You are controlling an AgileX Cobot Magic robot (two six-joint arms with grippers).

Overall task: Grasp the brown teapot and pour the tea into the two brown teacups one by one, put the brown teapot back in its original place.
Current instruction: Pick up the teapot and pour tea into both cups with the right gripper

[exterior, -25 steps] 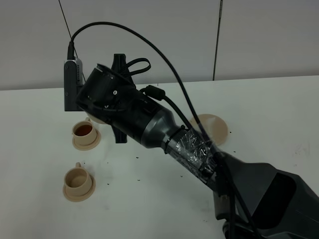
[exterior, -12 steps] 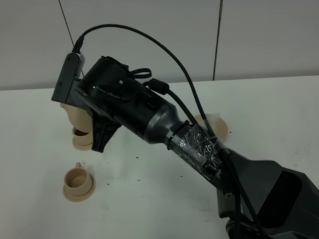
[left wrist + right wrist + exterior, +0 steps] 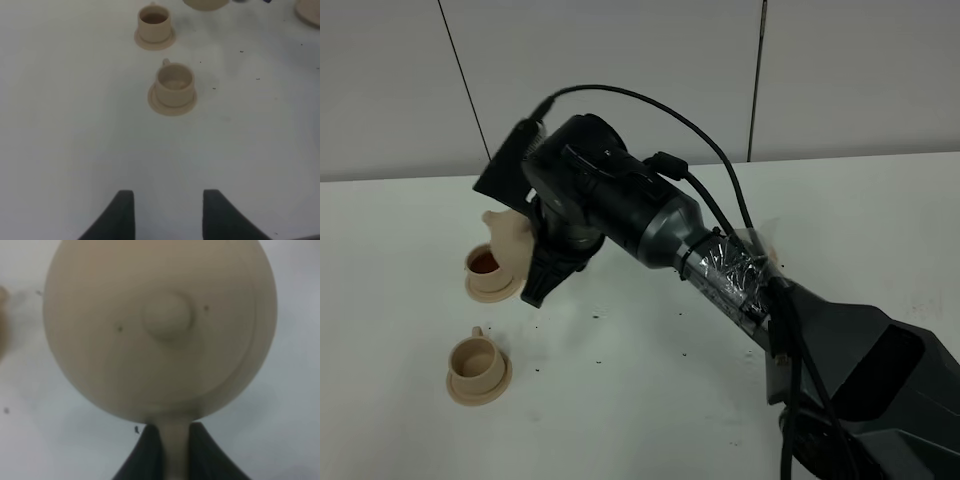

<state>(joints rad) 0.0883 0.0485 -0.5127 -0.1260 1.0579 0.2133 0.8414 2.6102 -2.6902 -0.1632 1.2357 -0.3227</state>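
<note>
Our white tabletop (image 3: 650,400) carries one small round tan clay saucer (image 3: 480,293) mid-left, a second matching saucer (image 3: 470,397) lower left, and dark specks (image 3: 597,316).

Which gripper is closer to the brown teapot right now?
Right. The right gripper is shut on the handle of the brown teapot. The left gripper is open and well apart, the empty teacup and the filled teacup lying between.

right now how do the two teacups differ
The far teacup holds dark tea; the near teacup is pale inside and looks empty. The brown teapot hangs close beside the far teacup, while the near teacup stands in the open with nothing over it. Both are small, tan and upright, each on a matching saucer.
</note>
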